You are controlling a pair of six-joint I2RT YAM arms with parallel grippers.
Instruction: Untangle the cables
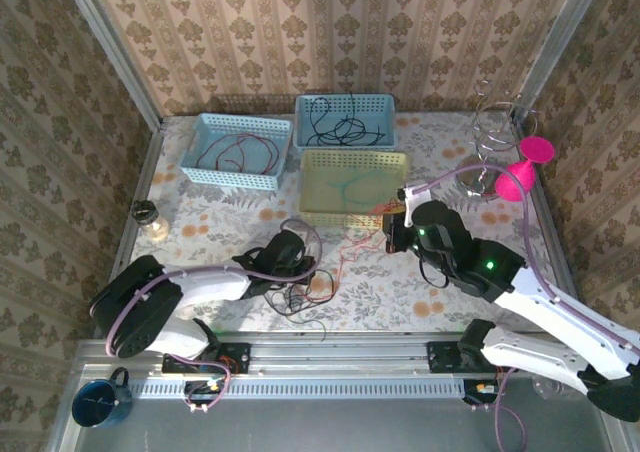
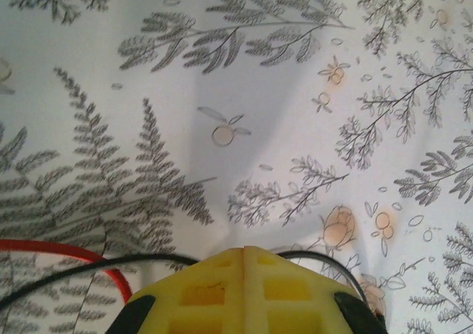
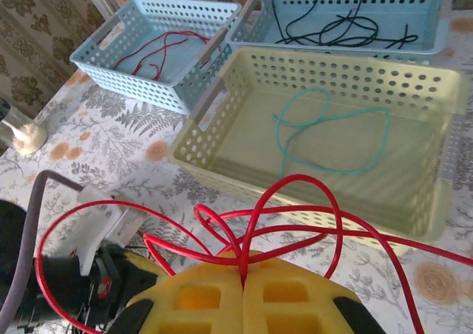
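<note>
The right pincer [image 3: 244, 269] hangs just on the near side of the yellow basket [image 3: 310, 72]. Its fingers are pressed together on a red cable [image 3: 295, 177], which loops up from between the tips and trails off both ways. A green cable [image 3: 332, 138] lies inside the yellow basket. Behind it, a blue basket [image 1: 345, 98] holds black cable [image 1: 335, 130]. The left pincer [image 2: 244, 260] sits nearer and to the left of the yellow basket, low over the worktop [image 2: 244, 68] with its tips pressed together. A black strand [image 2: 74, 269] and a red strand [image 2: 66, 249] pass under them; I cannot tell whether either is gripped. A tangle [image 1: 300, 297] of red and black cable lies there.
</note>
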